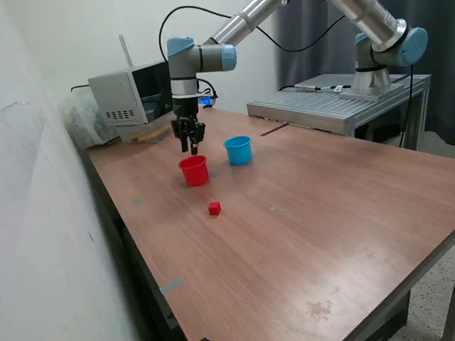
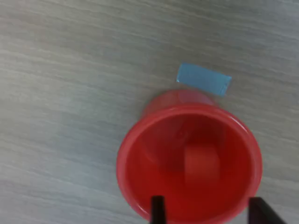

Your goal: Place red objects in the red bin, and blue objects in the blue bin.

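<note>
The red bin [image 1: 194, 170] stands on the wooden table [image 1: 320, 227], with the blue bin [image 1: 238, 150] just to its right in the exterior view. My gripper [image 1: 193, 146] hangs directly over the red bin's mouth. In the wrist view its fingertips [image 2: 158, 210] stand apart over the red bin [image 2: 140, 186], so the gripper [image 2: 209, 212] is open with nothing held. A red cube [image 2: 201, 164] lies on the bin's floor. Another red cube [image 1: 215, 208] sits on the table in front of the red bin. The blue objects are in view.
A grey box-like device [image 1: 131, 96] stands at the table's back corner behind the arm. A metal platform [image 1: 334, 103] carries the arm's base at the back. A wall runs along the exterior view's left. A blue tape patch [image 2: 203, 79] lies beside the red bin.
</note>
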### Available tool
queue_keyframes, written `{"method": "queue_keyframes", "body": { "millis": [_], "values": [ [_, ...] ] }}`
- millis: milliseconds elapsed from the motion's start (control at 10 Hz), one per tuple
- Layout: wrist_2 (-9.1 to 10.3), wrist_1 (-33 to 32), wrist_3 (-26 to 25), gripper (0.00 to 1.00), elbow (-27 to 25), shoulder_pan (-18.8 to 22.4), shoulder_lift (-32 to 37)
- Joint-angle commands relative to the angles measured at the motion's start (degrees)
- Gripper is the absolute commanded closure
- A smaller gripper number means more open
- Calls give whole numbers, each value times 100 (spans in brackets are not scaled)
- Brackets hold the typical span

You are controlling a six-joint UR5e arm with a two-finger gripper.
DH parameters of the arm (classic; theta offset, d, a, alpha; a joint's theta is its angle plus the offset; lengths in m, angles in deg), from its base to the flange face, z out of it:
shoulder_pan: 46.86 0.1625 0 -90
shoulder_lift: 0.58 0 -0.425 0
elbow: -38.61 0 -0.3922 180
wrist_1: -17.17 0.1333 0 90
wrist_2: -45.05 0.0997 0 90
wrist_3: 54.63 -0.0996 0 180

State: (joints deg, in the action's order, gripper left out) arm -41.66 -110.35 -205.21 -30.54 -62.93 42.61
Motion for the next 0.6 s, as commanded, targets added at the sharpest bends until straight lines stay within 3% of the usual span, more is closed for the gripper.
{"method": "queue_keyframes", "body": {
  "millis": [0, 500],
  "values": [
    [-21, -18, -24, 0, -29, -1, 14],
    [-30, 43, -164, 0, -292, 227, 655]
  ]
}}
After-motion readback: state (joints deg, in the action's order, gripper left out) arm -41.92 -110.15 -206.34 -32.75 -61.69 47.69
